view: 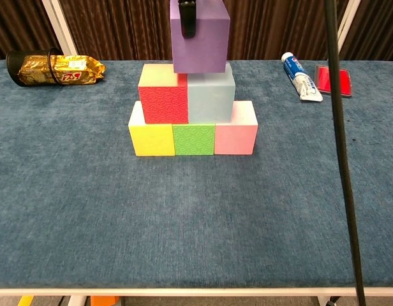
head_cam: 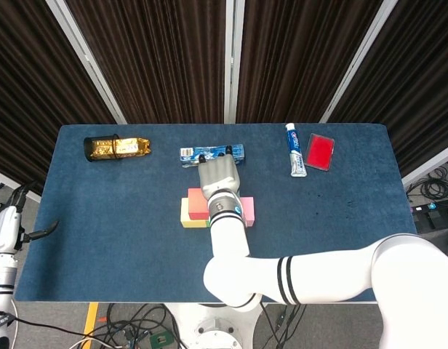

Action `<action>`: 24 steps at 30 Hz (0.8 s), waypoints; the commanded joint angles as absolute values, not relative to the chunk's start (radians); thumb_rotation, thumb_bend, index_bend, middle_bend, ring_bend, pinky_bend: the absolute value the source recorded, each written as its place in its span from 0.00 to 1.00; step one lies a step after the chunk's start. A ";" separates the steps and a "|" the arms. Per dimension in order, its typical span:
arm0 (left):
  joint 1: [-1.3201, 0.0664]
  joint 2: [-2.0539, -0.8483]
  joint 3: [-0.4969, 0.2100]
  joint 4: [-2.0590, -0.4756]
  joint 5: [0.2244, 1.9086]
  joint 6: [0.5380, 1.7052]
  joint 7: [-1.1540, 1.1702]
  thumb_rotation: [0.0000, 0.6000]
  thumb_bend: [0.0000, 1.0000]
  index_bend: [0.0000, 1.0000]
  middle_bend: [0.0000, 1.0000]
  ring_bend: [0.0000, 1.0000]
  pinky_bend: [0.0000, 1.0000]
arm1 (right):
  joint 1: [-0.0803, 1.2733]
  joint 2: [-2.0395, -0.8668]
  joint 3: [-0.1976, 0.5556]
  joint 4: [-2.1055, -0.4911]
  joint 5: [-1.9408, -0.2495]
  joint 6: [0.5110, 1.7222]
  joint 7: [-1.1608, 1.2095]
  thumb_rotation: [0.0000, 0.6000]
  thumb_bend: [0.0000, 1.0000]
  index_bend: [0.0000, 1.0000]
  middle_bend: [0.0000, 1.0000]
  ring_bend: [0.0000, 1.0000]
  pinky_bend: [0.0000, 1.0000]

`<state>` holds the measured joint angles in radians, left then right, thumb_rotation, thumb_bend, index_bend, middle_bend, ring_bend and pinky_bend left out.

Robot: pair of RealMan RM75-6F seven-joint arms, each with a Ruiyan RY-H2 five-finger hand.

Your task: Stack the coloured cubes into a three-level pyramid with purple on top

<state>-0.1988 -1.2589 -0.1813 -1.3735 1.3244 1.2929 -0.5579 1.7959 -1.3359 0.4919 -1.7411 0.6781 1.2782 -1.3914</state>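
Purple cube: held at upper centre of the chest view, just over the seam between the two second-level cubes; whether already resting on them or a hair above could not be told.
Second level: red cube and pale blue cube, side by side and touching, set on the base row.
Base level: yellow cube, green cube and pink cube, in a tight row at mid-frame on the tabletop.
Right hand: clamped on the purple cube from above, one dark fingertip pressed on its near face; in the head view, directly over the stack and hiding most of it.
Left hand: at the lower left edge of the head view, well apart from the cubes; fingers open.
Progress: two levels built and squared up; judged nearly done, with only seating the purple cube centred on top, letting go and lifting clear left.
Risk: judged that a skewed release could nudge the red or pale blue cube.
Surroundings: gold snack pack at upper left, toothpaste tube and red case at upper right, blue packet behind the stack.
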 commanded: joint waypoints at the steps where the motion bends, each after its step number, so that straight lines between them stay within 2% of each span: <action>1: -0.199 -1.259 -0.181 -1.373 1.325 1.292 -0.559 1.00 0.22 0.09 0.09 0.00 0.09 | 1.787 -1.348 0.506 -1.735 0.675 1.290 -1.402 1.00 0.11 0.00 0.67 0.15 0.00; 24: -0.189 -1.259 -0.173 -1.353 1.330 1.292 -0.593 1.00 0.22 0.09 0.09 0.00 0.09 | 1.755 -1.465 0.610 -1.659 0.616 1.348 -1.489 1.00 0.10 0.00 0.66 0.16 0.00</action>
<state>-0.1893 -1.2592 -0.1731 -1.3531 1.3301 1.2917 -0.5926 1.7568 -1.4637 0.6078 -1.6596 0.6181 1.3457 -1.4872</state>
